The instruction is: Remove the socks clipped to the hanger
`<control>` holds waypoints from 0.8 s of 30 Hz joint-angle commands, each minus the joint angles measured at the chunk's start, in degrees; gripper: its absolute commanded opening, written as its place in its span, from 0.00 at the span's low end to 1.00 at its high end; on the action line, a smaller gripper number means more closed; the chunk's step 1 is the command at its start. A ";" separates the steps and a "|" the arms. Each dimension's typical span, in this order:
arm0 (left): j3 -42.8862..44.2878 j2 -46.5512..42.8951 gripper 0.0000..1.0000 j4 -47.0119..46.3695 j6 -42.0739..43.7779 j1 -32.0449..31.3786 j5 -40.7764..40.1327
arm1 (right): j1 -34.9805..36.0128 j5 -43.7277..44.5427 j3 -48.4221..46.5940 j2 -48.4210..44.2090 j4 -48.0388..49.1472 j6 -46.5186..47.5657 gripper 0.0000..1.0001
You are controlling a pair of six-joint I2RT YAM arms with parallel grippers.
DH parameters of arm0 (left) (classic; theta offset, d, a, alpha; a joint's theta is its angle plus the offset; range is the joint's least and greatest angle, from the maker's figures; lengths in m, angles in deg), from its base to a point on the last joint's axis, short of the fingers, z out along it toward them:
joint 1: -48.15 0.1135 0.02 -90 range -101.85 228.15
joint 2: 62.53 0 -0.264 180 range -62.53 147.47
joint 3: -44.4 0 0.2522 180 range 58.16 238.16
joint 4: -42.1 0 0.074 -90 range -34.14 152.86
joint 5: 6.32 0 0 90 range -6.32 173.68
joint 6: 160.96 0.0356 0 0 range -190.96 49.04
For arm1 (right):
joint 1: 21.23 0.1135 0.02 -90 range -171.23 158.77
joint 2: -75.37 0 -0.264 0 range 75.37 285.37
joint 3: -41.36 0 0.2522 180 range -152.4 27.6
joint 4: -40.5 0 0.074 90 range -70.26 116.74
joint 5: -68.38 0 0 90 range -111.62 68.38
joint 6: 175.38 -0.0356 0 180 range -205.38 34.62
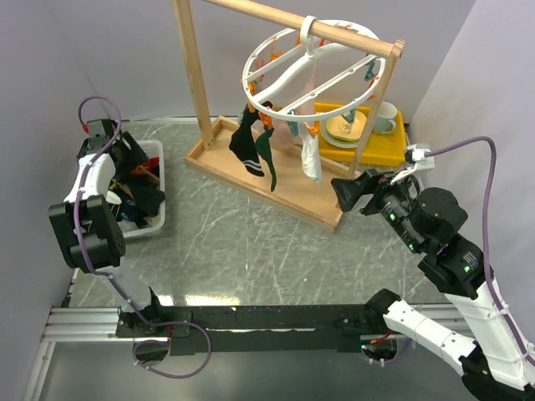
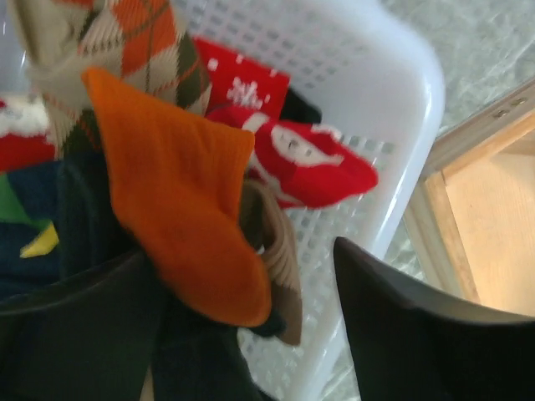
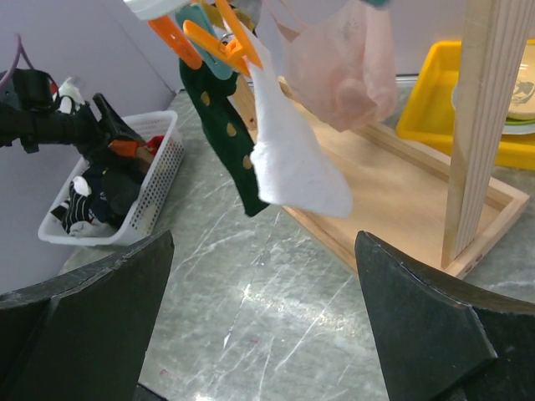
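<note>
The white mesh basket [image 2: 401,109] sits right under the left gripper [image 2: 242,255] and holds a loose heap: an orange sock [image 2: 184,200] draped against the gripper's left finger, a red sock [image 2: 309,163] with white figures just ahead of it, an argyle sock [image 2: 142,50] further ahead, and dark ones below. The left fingers stand wide apart, and nothing is pinched between them (the orange sock only lies across one).

Off to the right of the right gripper [image 3: 263,238], past a post of the wooden rack [image 3: 481,125], a yellow tray [image 3: 435,100] carries stacked plates [image 1: 344,129] and a cup [image 1: 384,121]. This gripper's fingers are also spread wide and bare.

The hanger [image 1: 310,38] hooks over the rack's top bar, ahead of and above the right gripper. From its orange clothespins [image 3: 213,38] the socks [image 3: 292,159] hang with their long axes near vertical, cuffs up. The white one dangles straight ahead between the fingers, its toe turned down and to the right. The dark green sock [image 3: 226,125] with tan dots is just to its left, toe also angled to the lower right. A pale pink sock [image 3: 343,67] hangs higher on the right.
</note>
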 commanded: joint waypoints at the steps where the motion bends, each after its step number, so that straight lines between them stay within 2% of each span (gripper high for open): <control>1: 2.41 -9.07 0.86 -2.18 0.38 -0.96 -1.50 | -0.17 -1.09 0.35 -0.77 0.89 -0.64 0.97; 4: 2.92 -13.12 0.80 -1.41 1.78 -1.31 -2.13 | -0.26 -1.62 0.43 -0.59 0.45 -0.64 0.97; 6: 3.19 -15.92 0.66 0.26 2.49 -1.31 -3.62 | -0.17 -1.97 0.61 -0.68 0.45 -0.47 0.97; 7: 2.67 -17.07 0.55 0.27 2.49 -1.40 -3.45 | -0.17 -2.15 0.61 -0.68 0.37 -0.29 0.98; 10: -2.06 -22.52 0.41 -1.22 2.22 -1.66 -3.45 | -0.26 -2.33 0.44 -0.77 0.10 0.06 0.97; 11: -3.91 -24.10 0.26 -2.18 1.87 -1.67 -3.71 | -0.26 -2.33 0.44 -0.85 0.01 -0.03 0.97; 12: -8.11 -26.99 0.18 -3.32 1.78 -1.67 -4.41 | -0.26 -2.33 0.52 -0.94 0.01 0.06 0.97; 13: -10.24 -28.23 0.04 -6.21 1.52 -1.67 -4.76 | -0.26 -2.24 0.70 -1.20 0.01 0.15 0.97; 15: -14.46 -29.12 0.01 -8.51 0.99 -1.67 -4.86 | -0.26 -2.33 0.96 -1.38 -0.16 0.15 0.97; 17: -14.04 -27.12 0.01 -7.82 0.56 -1.67 -4.33 | -0.17 -2.50 1.05 -1.64 -0.51 -0.12 0.97; 19: -11.41 -21.67 0.01 -6.42 -0.50 -1.40 -3.28 | -0.26 -2.85 1.14 -2.17 -0.95 -0.90 0.97; 22: -8.51 -12.62 0.01 -1.68 -8.04 -0.35 -3.89 | -0.26 -2.85 1.92 -3.57 -0.78 -2.05 0.97; 24: -9.89 -6.49 0.01 0.09 -13.67 1.66 -2.84 | -0.17 -2.33 2.72 -4.97 -0.52 -2.75 0.98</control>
